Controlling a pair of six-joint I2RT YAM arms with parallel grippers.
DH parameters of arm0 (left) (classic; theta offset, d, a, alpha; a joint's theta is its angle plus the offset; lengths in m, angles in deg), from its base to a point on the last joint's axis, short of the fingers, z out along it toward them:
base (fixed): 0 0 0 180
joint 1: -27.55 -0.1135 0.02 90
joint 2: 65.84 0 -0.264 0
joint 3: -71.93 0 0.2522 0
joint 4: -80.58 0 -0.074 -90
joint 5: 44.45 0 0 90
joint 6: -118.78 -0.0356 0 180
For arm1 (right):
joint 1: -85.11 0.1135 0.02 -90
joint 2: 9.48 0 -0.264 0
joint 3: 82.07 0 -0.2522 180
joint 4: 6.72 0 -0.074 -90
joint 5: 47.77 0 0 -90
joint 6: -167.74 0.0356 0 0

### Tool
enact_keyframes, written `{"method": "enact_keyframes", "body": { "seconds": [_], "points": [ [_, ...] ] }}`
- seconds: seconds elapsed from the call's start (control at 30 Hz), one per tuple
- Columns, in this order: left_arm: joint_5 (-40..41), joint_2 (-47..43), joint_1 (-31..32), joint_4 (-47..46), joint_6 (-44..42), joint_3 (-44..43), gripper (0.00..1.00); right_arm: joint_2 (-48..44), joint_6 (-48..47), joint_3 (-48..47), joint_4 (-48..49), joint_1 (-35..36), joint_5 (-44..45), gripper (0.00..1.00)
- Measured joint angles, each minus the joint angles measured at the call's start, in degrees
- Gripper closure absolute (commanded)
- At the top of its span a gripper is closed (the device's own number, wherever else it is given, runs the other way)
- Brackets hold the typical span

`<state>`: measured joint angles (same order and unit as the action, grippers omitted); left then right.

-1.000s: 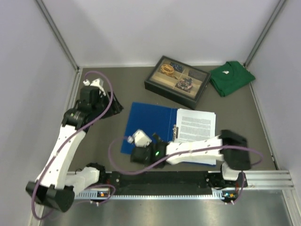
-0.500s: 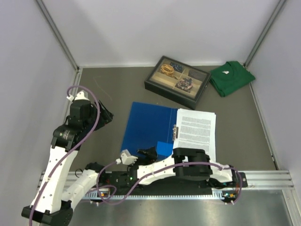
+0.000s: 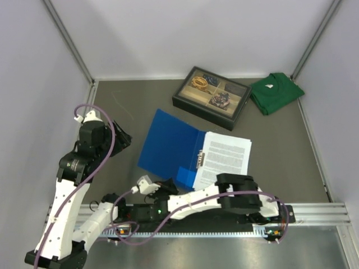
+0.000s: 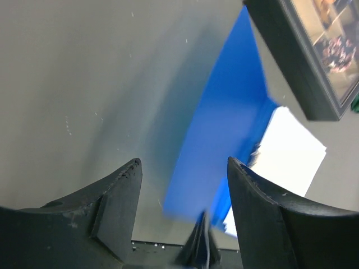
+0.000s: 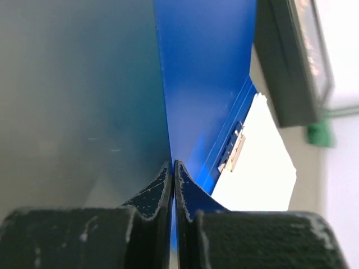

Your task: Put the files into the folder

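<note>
Folder (image 3: 167, 144) turned askew on grey table (image 3: 280, 151), papers (image 3: 224, 159) on its right half. My right gripper (image 5: 173, 166) pinching folder's near edge. My left gripper (image 4: 184, 163) spread above table's left side. White walls (image 3: 196, 33) around.

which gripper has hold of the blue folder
The right gripper, shut on the edge of the folder; the left gripper hangs open, holding nothing.
</note>
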<state>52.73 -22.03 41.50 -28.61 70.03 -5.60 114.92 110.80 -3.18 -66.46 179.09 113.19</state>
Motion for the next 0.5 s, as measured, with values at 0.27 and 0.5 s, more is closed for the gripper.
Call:
{"method": "enact_keyframes", "body": {
  "seconds": [0.27, 0.5],
  "points": [
    [4.85, -3.67, -0.02, 0.11, -0.90, -6.64, 0.31, -18.32, -19.06, 18.69, 40.98, 6.40, -8.50, 1.00],
    [6.14, -7.52, -0.02, -1.77, -2.21, -9.07, 0.31, -28.87, -22.10, 38.18, 71.23, 3.56, -24.94, 1.00]
  ]
}}
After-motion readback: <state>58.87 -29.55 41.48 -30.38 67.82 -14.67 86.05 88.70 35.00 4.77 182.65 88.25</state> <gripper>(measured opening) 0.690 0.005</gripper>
